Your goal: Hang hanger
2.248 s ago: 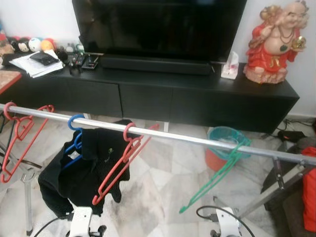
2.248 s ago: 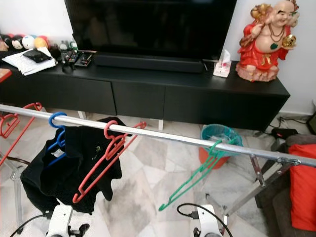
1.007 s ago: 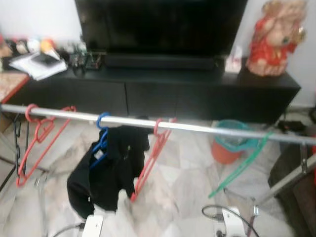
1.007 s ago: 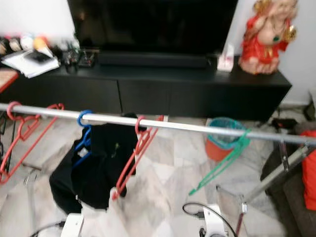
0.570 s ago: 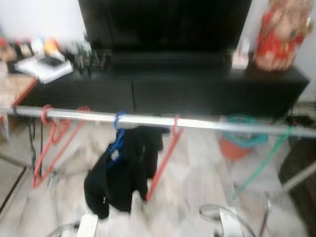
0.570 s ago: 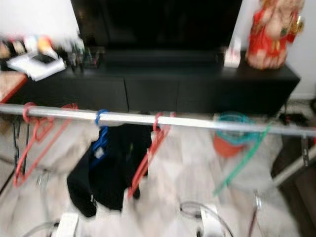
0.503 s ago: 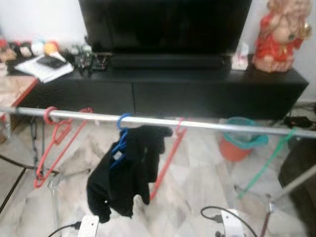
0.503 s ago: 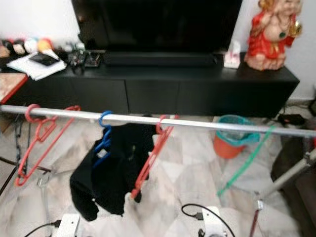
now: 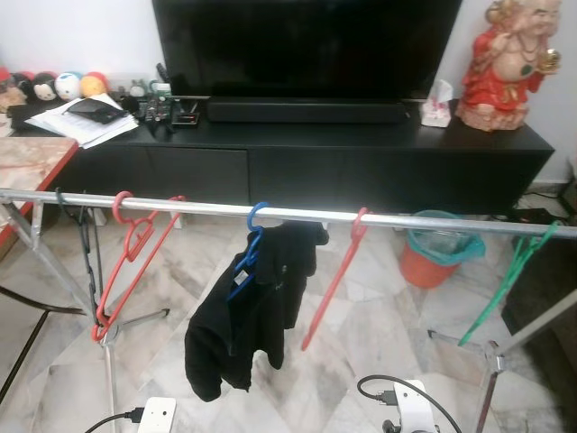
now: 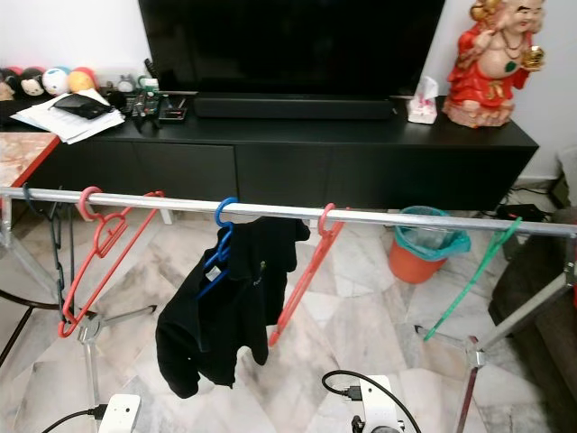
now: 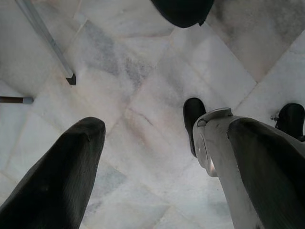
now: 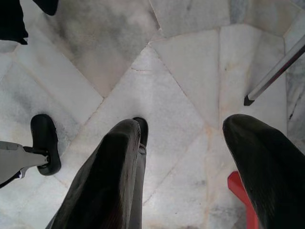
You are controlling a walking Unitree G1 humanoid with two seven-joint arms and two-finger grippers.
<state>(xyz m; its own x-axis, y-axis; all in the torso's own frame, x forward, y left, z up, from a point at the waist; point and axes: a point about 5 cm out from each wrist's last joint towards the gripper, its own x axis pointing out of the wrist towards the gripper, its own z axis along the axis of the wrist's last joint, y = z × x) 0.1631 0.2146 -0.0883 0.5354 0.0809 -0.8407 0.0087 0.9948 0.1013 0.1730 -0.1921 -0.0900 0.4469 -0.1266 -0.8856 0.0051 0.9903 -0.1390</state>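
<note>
Change: the camera has drawn back and turned since the earlier frames, so the whole rail (image 9: 297, 215) sits smaller and further right in view; the hangers keep their order along it.
Rail: a silver bar running across, in front of the black TV desk (image 9: 361, 153).
Hangers on the rail, left to right: black hanger, red hanger (image 9: 135, 262), blue hanger (image 9: 245, 262) carrying a black garment (image 9: 243, 316), second red hanger (image 9: 332, 284), green hanger (image 9: 505, 280) near the rail's right end.
Left tool (image 11: 143, 157): hangs low over the marble floor (image 11: 143, 86), fingers spread, holding nothing.
Right tool (image 12: 186, 157): also low over the floor, fingers spread, empty.
Behind the rail: an orange bin (image 9: 435, 253).
</note>
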